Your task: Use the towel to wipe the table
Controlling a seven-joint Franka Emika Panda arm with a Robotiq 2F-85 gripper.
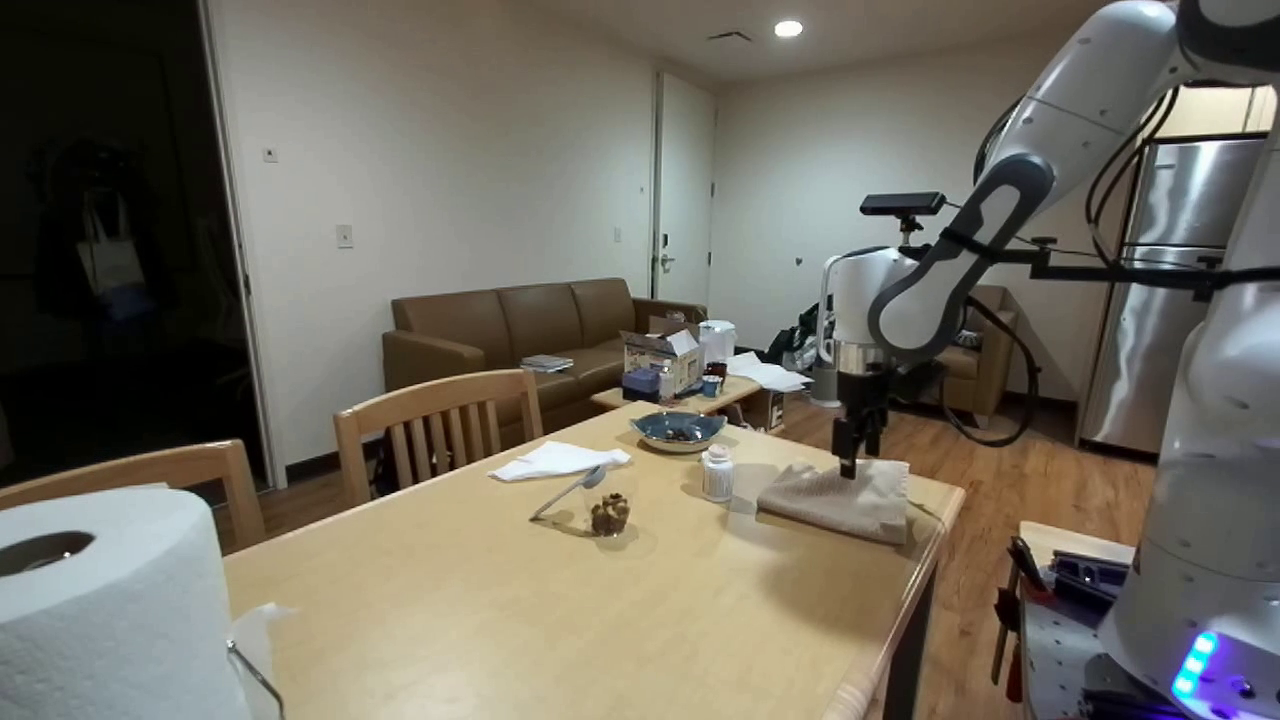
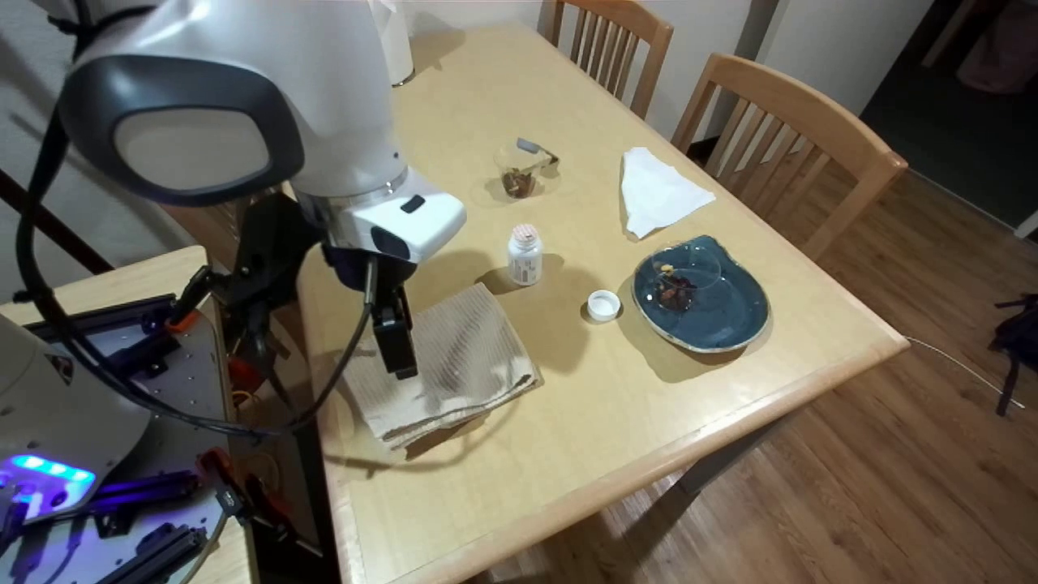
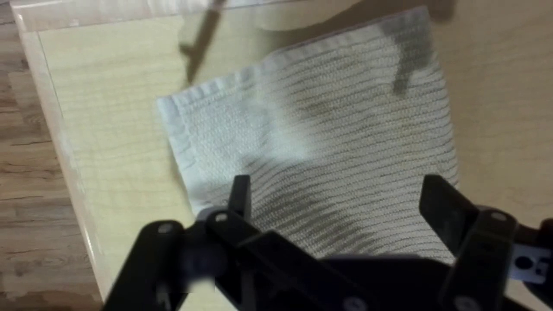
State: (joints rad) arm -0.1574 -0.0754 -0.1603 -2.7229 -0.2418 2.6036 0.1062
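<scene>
- Spreads the gripper [image 3: 337, 185] wide in the wrist view, with the black fingers [image 3: 445, 209] well apart and the ribbed towel [image 3: 324, 108] visible between them.
- Points down over that towel in both exterior views; hovering, not touching, at the fingertips.
- Beneath, rests folded and beige on the table [image 2: 568, 438] near a corner, with soft ridges between the fingers.
- Beside the towel, an upright white bottle [image 2: 525, 259]; a little farther, a white cap [image 2: 602, 305], just beside a blue dish [image 2: 734, 300] with dark bits [image 2: 675, 294] inside.
- Past the bottle, a clear cup [image 1: 609, 495] with brown pieces [image 1: 610, 515] inside and a grey utensil [image 1: 565, 495] aslant at its side.
- Flat on the table by the wooden chairs [image 1: 437, 398], a white sheet [image 1: 560, 461].
- Near the opposite end of the table, a white paper roll [image 1: 110, 610].
- Beyond all that, along the wall [image 1: 480, 150], a brown sofa [image 1: 500, 330].
</scene>
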